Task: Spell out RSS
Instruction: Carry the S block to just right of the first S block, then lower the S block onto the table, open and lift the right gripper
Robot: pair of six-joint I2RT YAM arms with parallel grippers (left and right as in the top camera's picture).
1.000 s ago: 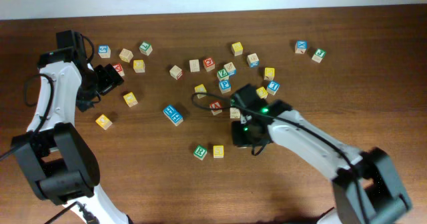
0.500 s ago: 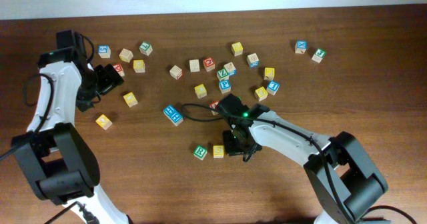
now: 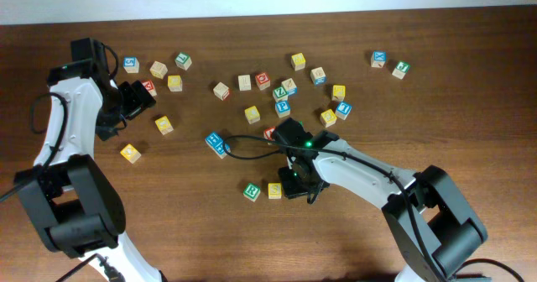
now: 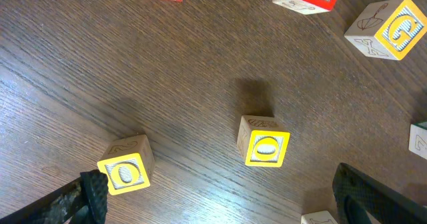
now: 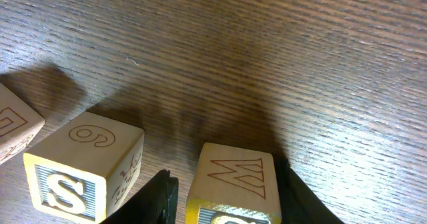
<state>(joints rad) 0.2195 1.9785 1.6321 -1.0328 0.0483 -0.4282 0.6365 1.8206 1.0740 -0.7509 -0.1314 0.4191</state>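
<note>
A green R block [image 3: 251, 190] and a yellow S block [image 3: 275, 190] sit side by side near the table's front middle. My right gripper [image 3: 295, 184] is just right of the S block. In the right wrist view it [image 5: 227, 201] has opened around a yellow-faced block [image 5: 233, 184] with a W engraved on its side, low over the wood beside the S block [image 5: 83, 164]. The gripper hides this block in the overhead view. My left gripper [image 3: 126, 106] hangs open and empty at the far left, its jaws [image 4: 227, 204] wide apart above two yellow O blocks [image 4: 127, 169] [image 4: 265, 144].
Several loose letter blocks lie scattered across the back half of the table, among them a blue block [image 3: 217, 143], a red block [image 3: 263, 80] and a pair at the back right [image 3: 379, 59]. A red block [image 3: 270, 133] lies just behind my right arm.
My right gripper has moved left and toward the front with its block, ending beside the S block. The left arm has not moved.
</note>
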